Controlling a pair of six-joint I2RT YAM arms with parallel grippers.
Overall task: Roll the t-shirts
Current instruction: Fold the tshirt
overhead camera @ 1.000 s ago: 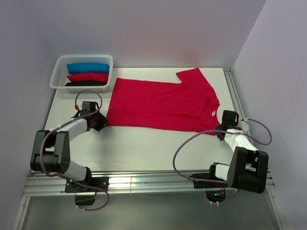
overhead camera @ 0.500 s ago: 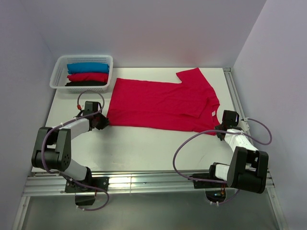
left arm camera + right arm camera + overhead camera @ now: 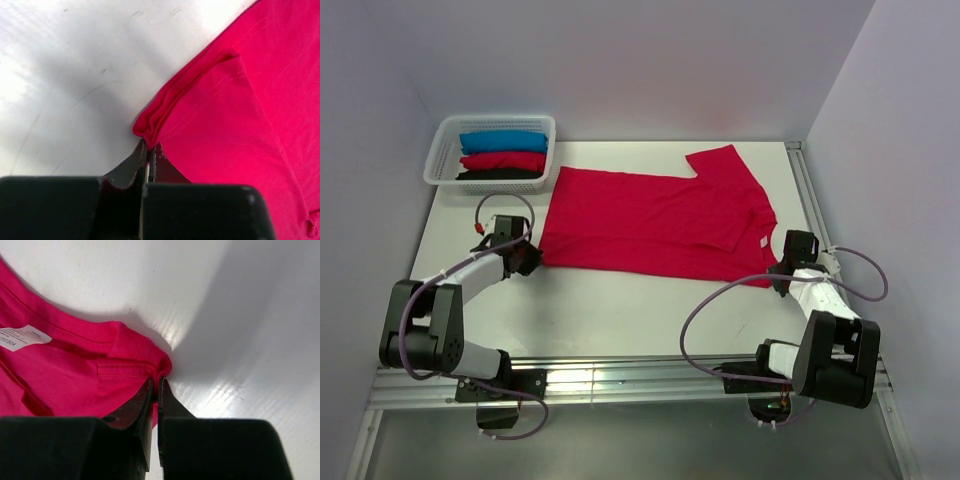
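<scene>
Crimson-red soft cloth t-shirt lies spread flat on the white table, hem toward my left side, neck toward my right. My left gripper is pinched closed on the bunched hem corner; my right gripper is pinched closed on the fold beside the collar, near the small white label. I judge the cloth light and limp, so it will sag between the two holds; the near corners are good places. How many layers sit inside each pinch is hidden.
</scene>
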